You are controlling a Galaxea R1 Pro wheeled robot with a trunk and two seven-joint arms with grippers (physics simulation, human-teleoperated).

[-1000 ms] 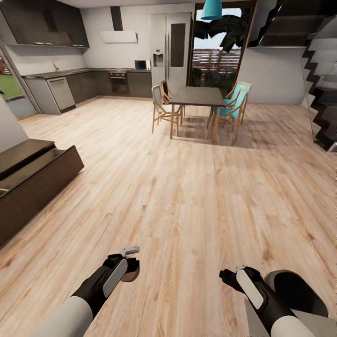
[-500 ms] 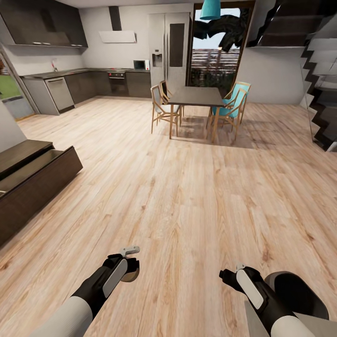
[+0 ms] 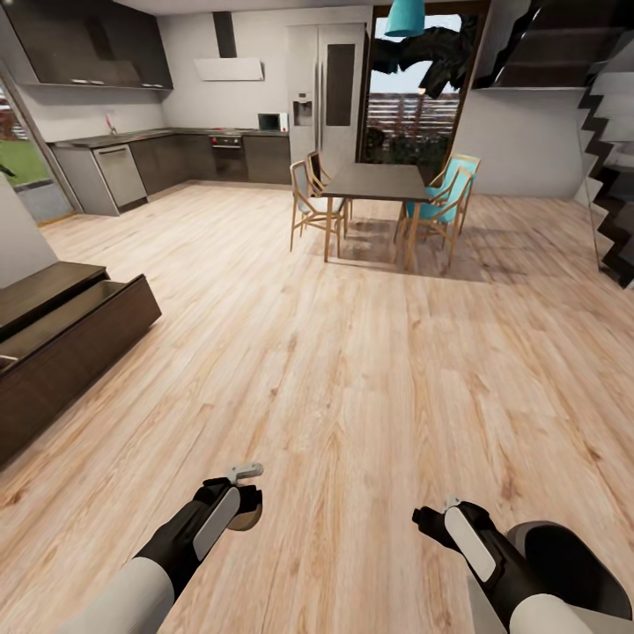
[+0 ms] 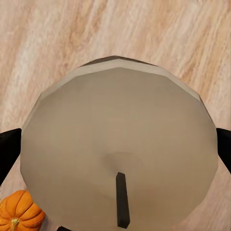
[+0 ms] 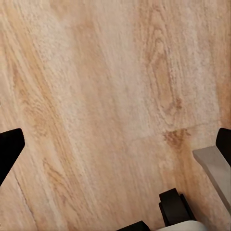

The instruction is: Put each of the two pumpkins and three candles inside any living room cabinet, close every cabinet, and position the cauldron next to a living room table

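My left gripper (image 3: 244, 495) hangs low over the plank floor, shut on a cream candle (image 4: 115, 139) with a black wick; the candle's round end shows between the black fingers (image 4: 8, 149). Past the candle an orange pumpkin (image 4: 18, 212) peeks out at the floor. My right gripper (image 3: 428, 521) is open with only bare floor between its fingers (image 5: 9, 149). The dark cauldron (image 3: 577, 563) sits on the floor just right of the right arm, beside a grey table corner (image 5: 214, 166). The long dark-brown cabinet (image 3: 84, 343) stands at the left with its drawer pulled open.
A dining table (image 3: 374, 182) with wooden and teal chairs (image 3: 445, 207) stands ahead in the middle distance. The kitchen units (image 3: 176, 158) line the far wall. A staircase (image 3: 612, 176) climbs at the right. Wide wood floor (image 3: 352, 370) lies between me and them.
The whole picture has slid slightly to the right, so the camera has turned a little. Both arms keep their pose and the candle stays in the left gripper.
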